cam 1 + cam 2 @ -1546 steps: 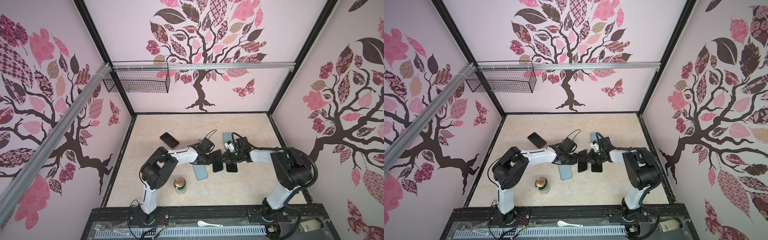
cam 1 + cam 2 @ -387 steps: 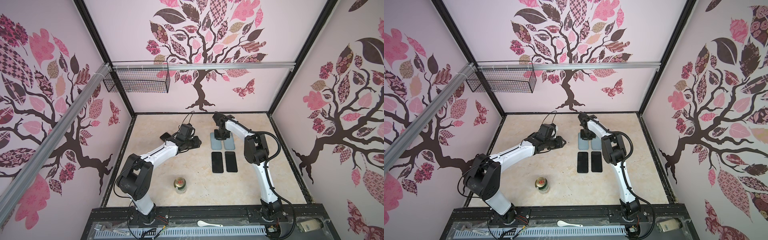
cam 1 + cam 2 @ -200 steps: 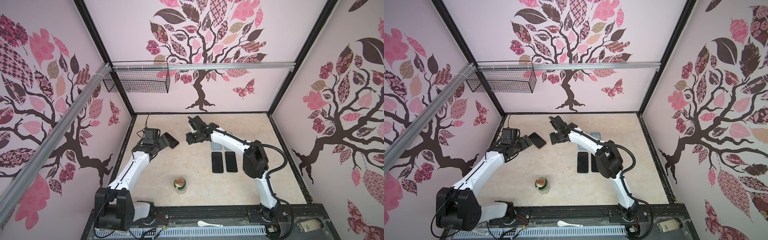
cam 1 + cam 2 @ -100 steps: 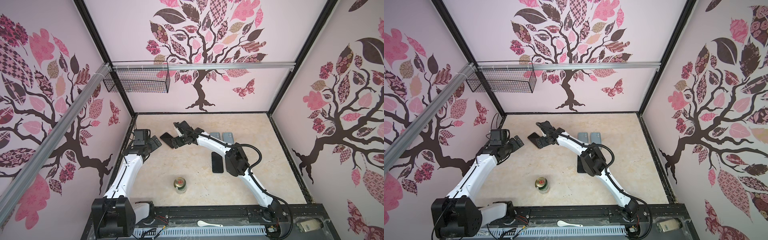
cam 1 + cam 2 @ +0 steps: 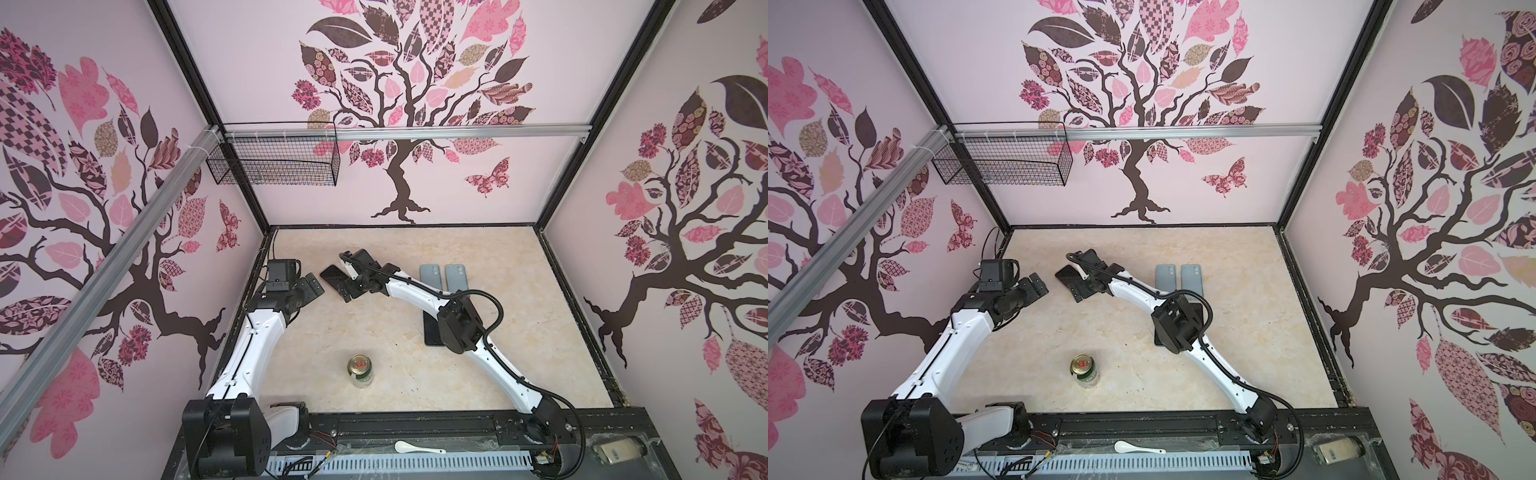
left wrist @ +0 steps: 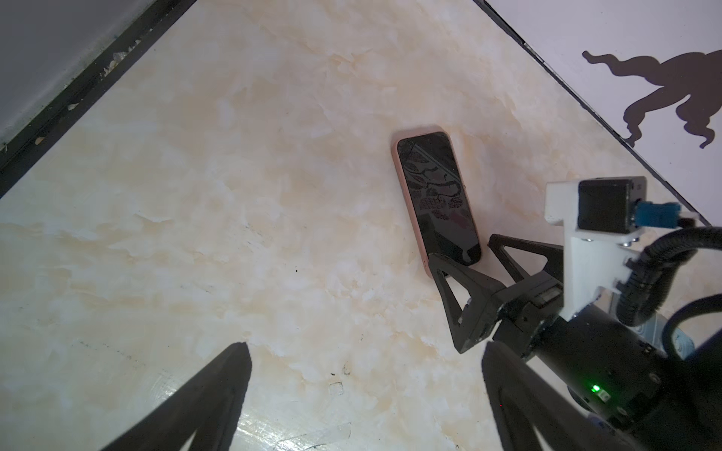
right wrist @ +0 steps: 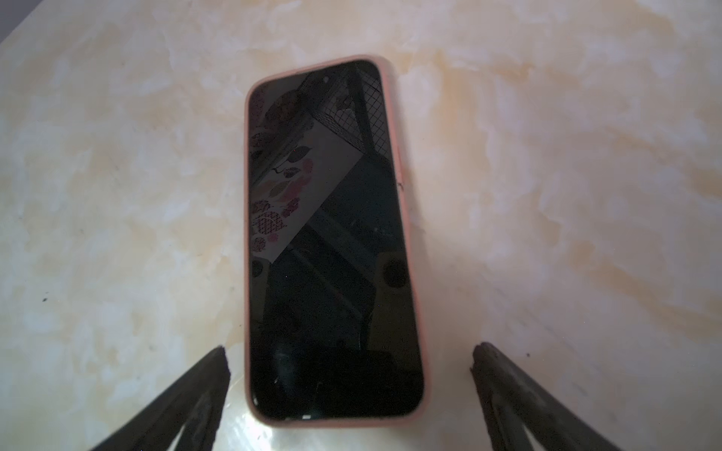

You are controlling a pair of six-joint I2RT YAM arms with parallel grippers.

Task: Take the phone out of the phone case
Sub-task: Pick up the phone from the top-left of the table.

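Note:
A black-screened phone [image 7: 332, 242] lies face up in a pink phone case [image 7: 336, 424] on the table's far left, seen in both top views [image 5: 331, 273] [image 5: 1065, 274] and the left wrist view [image 6: 437, 203]. My right gripper [image 7: 349, 349] is open, low over the phone's near end, one finger on each side and neither touching it. It also shows in both top views [image 5: 344, 281] [image 5: 1077, 283] and the left wrist view [image 6: 463, 250]. My left gripper [image 5: 312, 286] [image 6: 365, 347] is open and empty, just left of the phone, over bare table.
Two grey-blue cases [image 5: 432, 276] [image 5: 455, 276] lie side by side at the back. A black phone [image 5: 432, 332] shows partly under my right arm's elbow. A green can [image 5: 360, 370] stands front centre. The left wall's black frame [image 5: 253, 282] runs close to my left arm.
My right arm has swung left from the grey-blue cases to the pink-cased phone and its jaws have opened wide. My left arm has drawn back toward the left wall, and opened.

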